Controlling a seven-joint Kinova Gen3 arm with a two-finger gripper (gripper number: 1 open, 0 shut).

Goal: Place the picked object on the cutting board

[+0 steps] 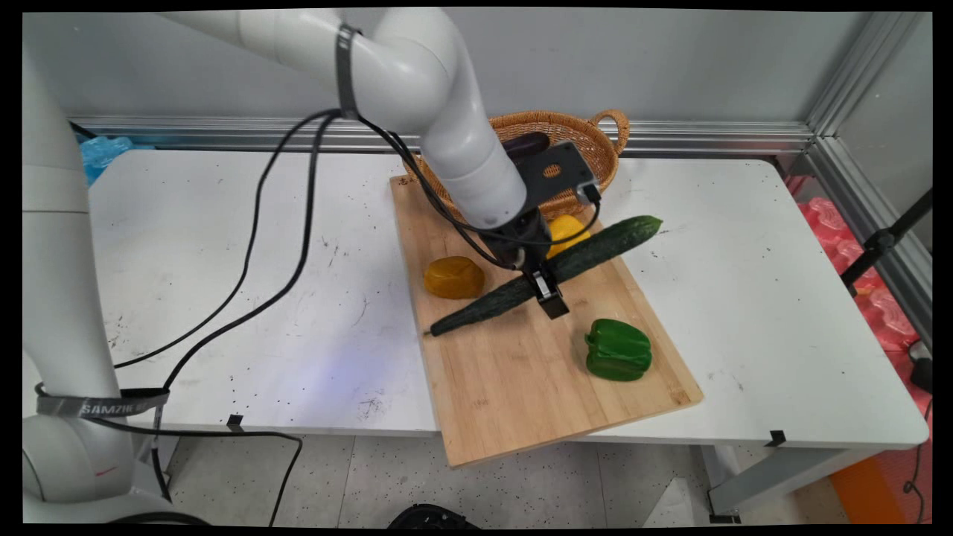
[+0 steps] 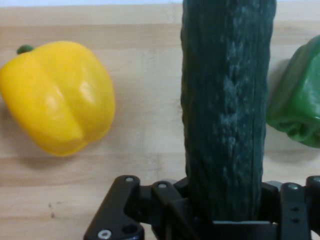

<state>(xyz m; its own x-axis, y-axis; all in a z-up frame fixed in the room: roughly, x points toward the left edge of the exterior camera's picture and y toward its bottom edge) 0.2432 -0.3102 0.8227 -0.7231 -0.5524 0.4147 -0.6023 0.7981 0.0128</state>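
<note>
White surface [image 1: 223, 246] under a grey wall, with a long bamboo cutting board [image 1: 521, 387] lying across it, and the black two-finger end effector [image 1: 542, 286] is clamped on a long dark green cucumber [image 1: 551, 272] around its middle, holding it over the board. Just behind the end effector sits a yellow bell pepper [image 1: 566, 227]; off to one side, an orange-brown rounded vegetable [image 1: 453, 277]; to the other, nearer the front edge, a green bell pepper [image 1: 618, 350]. Further back stands a woven wicker basket [image 1: 595, 141].

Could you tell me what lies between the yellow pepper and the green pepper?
The cucumber, gripped in the pincer, runs between the yellow pepper and green pepper; the hand view shows it.
</note>
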